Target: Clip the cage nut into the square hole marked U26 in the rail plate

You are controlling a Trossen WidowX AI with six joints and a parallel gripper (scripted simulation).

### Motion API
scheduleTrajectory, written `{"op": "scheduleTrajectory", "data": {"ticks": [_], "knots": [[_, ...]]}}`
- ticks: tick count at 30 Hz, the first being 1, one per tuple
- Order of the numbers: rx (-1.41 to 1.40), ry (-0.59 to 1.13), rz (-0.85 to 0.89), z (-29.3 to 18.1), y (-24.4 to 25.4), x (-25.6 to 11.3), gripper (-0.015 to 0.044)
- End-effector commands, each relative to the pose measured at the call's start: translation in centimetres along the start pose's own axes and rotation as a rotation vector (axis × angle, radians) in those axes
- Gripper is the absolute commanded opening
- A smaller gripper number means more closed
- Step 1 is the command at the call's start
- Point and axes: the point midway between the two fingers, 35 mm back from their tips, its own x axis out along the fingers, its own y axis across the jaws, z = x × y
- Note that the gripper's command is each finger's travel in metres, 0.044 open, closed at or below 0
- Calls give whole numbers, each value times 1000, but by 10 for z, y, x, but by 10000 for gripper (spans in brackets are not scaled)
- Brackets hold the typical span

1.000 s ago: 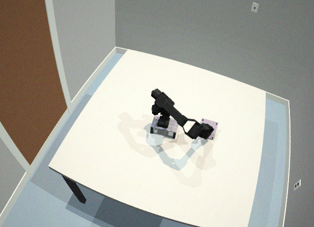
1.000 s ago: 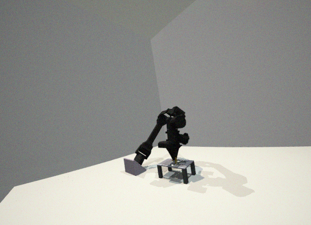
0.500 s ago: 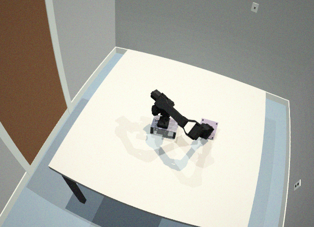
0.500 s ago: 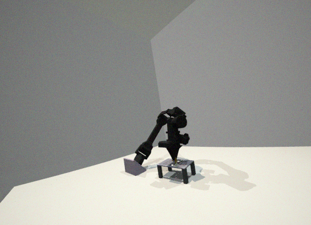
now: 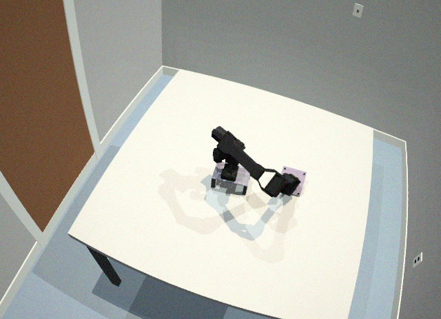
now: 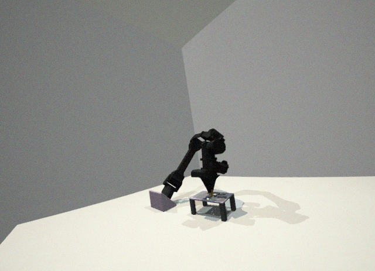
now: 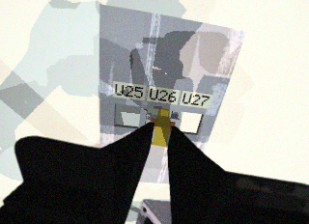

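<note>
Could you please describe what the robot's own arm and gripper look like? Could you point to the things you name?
The arm [image 5: 245,159] [image 6: 186,160] is matte black all over, with blocky joint housings, a long straight link and a forked, open-framed section near its base. The gripper [image 6: 210,192] [image 7: 161,128] is black too, with two broad fingers that taper to narrow tips. No cables, sleeves or markings can be made out on either.

Counting from the rail plate [image 5: 242,173] [image 6: 198,196] [image 7: 116,36]: one plate, four dark legs beneath it, three labels on it. One yellow cage nut [image 6: 212,193] [image 7: 161,132] is at the plate's middle label, between the two fingers of one pincer [image 6: 210,192] [image 7: 161,128]. One arm stands near the plate, on one desk [image 5: 199,105] [image 6: 120,237].
</note>
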Motion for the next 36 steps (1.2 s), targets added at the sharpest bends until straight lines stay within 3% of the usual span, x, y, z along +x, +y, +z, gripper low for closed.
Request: {"op": "scheduleTrajectory", "data": {"ticks": [1,36], "knots": [[2,1,-7,-1,-1,0,37],[2,2,-24,-1,-1,0,37]]}}
